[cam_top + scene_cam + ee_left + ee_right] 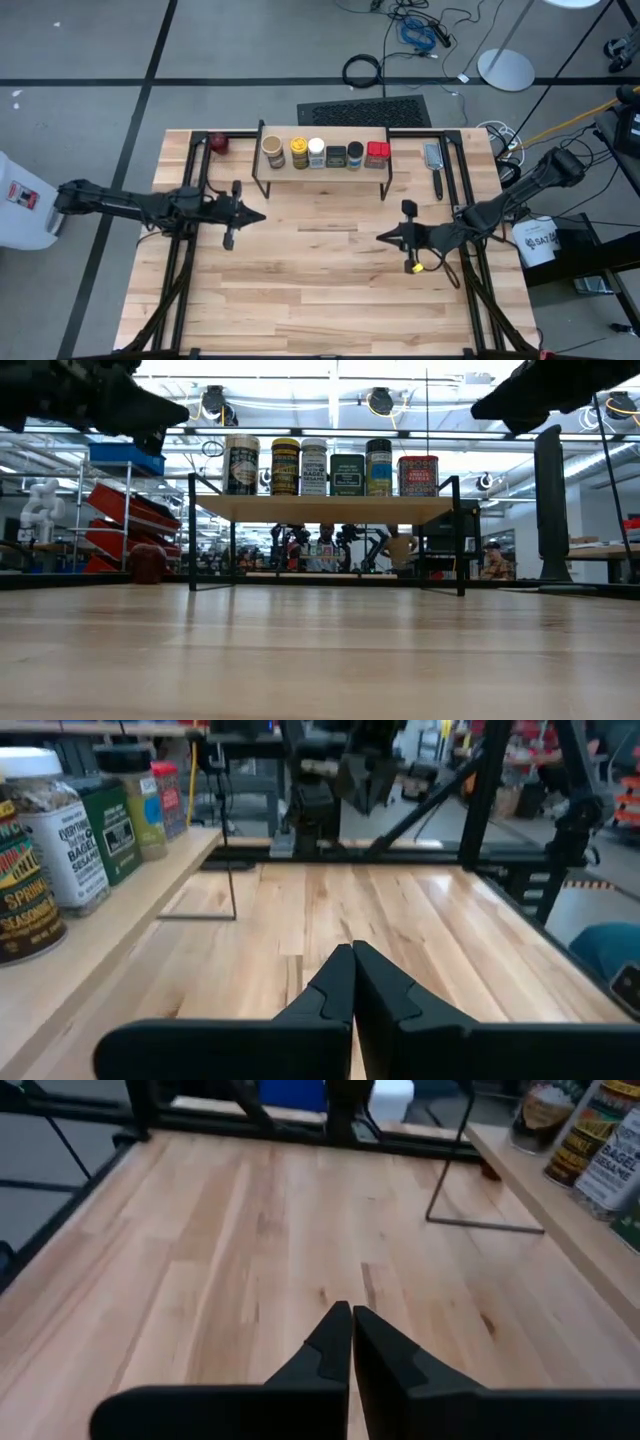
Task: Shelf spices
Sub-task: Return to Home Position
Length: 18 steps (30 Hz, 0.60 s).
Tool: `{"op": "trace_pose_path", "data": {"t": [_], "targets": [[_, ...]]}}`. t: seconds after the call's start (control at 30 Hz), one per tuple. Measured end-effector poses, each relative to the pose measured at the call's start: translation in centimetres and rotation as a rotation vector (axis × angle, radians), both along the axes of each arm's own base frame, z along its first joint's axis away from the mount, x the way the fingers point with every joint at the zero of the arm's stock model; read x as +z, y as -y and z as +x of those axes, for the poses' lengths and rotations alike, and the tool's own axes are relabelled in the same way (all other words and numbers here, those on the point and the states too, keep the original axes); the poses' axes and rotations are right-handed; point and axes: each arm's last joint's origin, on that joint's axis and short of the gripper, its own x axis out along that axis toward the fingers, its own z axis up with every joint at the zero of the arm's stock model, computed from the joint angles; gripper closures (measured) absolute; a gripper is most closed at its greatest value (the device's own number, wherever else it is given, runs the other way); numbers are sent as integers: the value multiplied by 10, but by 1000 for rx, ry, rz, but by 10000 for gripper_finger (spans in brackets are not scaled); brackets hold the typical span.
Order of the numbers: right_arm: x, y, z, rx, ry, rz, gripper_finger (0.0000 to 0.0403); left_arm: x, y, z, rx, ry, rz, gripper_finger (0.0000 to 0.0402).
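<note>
**Six spice containers lined up on the shelf, both arms clear of it**

A low shelf with a light wood plank top and thin black legs stood at the far middle of the table. All six spices sat upright on its plank in one row, close side by side. From the left arm's side to the right arm's side they were a tan-topped jar, a yellow-topped jar, a white-capped jar, a dark square tin, a dark jar and a red square tin.

The left end effector hung over the bare table in front of the shelf's left end. It pointed toward the middle of the table, and its fingers were pressed together on nothing. The right end effector hung in front of the shelf's right end, a little nearer the table's front edge, and pointed back toward the left one. Its fingers were likewise pinched together and empty. The two were well apart, and neither touched the shelf or any container.

A small dark-red round object lay on the table just beside the shelf's left end. A flat metal tool with a dark handle lay near its right end.
</note>
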Motion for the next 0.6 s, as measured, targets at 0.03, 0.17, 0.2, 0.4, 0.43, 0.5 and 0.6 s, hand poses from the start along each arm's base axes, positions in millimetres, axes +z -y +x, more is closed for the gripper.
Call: {"op": "trace_pose_path", "data": {"t": [0.03,0.17,0.2,0.4,0.43,0.5,0.6], "targets": [[-3,0,-1,4,11,2,402,-2,0,0,0,21,-2,398],[-13,1,-4,23,29,57,403,-8,0,-1,0,61,-4,399],[-17,1,-5,39,32,75,403,-8,0,-1,0,62,-4,399],[-41,3,-12,130,124,134,403,-8,0,-1,0,64,-3,399],[-44,4,-13,133,146,124,403,-8,0,-1,0,61,-3,399],[-51,9,-15,135,166,118,403,-10,0,-1,0,47,1,400],[-65,17,-21,110,170,120,403,-10,0,-1,0,41,2,400]]}}
